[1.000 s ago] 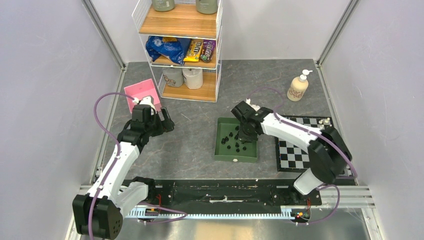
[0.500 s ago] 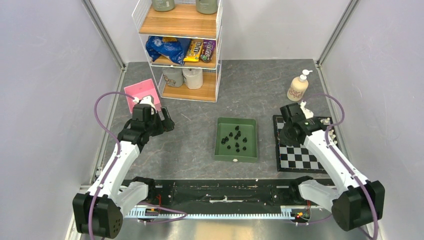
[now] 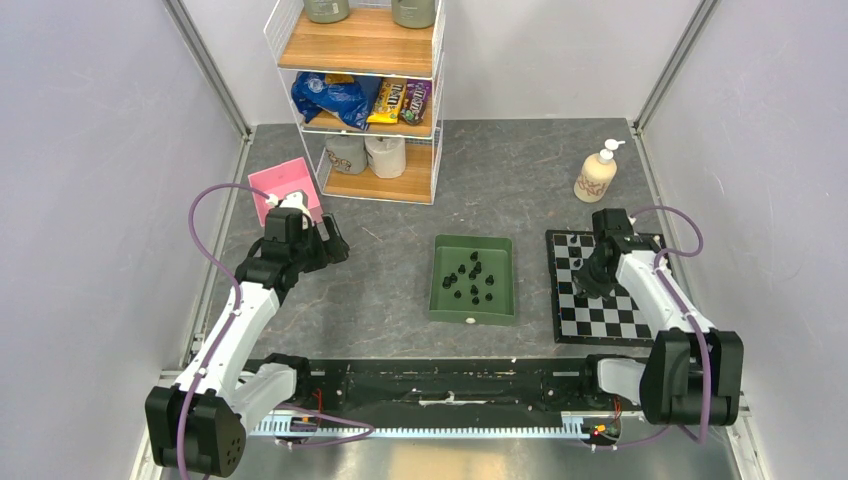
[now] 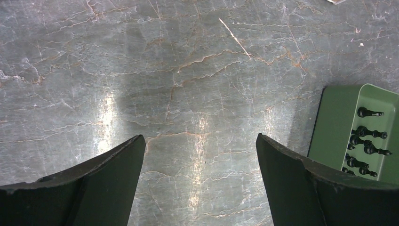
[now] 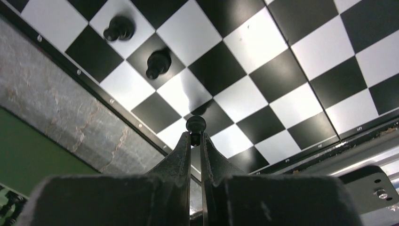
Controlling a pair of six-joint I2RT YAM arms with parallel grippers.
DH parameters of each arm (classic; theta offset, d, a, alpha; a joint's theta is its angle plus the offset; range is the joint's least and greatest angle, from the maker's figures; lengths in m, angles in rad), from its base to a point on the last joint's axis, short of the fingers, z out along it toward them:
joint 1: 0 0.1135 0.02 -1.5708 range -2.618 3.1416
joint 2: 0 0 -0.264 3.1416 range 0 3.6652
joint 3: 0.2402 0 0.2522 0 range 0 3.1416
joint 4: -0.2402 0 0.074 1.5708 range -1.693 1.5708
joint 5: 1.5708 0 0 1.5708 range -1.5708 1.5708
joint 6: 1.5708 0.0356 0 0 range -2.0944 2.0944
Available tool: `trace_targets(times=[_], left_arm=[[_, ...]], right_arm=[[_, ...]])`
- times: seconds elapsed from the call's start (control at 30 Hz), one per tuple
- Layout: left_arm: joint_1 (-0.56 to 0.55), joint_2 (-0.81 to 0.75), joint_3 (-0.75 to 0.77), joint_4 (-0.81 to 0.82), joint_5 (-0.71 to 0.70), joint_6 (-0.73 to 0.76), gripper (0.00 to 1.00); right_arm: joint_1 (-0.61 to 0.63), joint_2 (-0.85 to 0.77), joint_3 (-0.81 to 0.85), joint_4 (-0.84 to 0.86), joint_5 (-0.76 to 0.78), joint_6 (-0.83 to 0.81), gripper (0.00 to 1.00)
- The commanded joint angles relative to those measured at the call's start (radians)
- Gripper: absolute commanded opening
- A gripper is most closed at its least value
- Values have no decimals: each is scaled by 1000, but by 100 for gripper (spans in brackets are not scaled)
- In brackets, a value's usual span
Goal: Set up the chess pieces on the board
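2 arms show in the top view. The right pincer (image 3: 598, 284) hangs over the left half of the board (image 3: 620, 322). The left pincer (image 3: 325, 245) is well apart from it, over bare stone to the left of the green tray (image 3: 440, 300). Black chess pieces (image 3: 471, 280) lie loose in that tray.

On the left wrist view, the 2 fingers (image 4: 117, 174) stand wide apart with only stone between them. A corner of the tray, with several pieces in it, shows at the right edge.

On the right wrist view, the pincer is clamped on 1 black pawn (image 5: 195, 123). Its round base pokes out just past the fingertips, over squares near the board's edge. Whether it touches the board cannot be told. 2 other pawns (image 5: 157, 63) stand farther ahead.
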Motion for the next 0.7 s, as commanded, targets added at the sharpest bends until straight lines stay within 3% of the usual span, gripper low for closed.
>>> trace_targets(times=[0.0, 0.37, 0.67], left_arm=[[-1, -3, 37, 11, 19, -7, 95], [0, 1, 37, 12, 10, -5, 95], [-1, 3, 37, 11, 12, -5, 95]], right_arm=[[-44, 48, 37, 84, -25, -49, 12], [-86, 101, 21, 152, -57, -80, 14], [-90, 81, 11, 148, -64, -89, 22]])
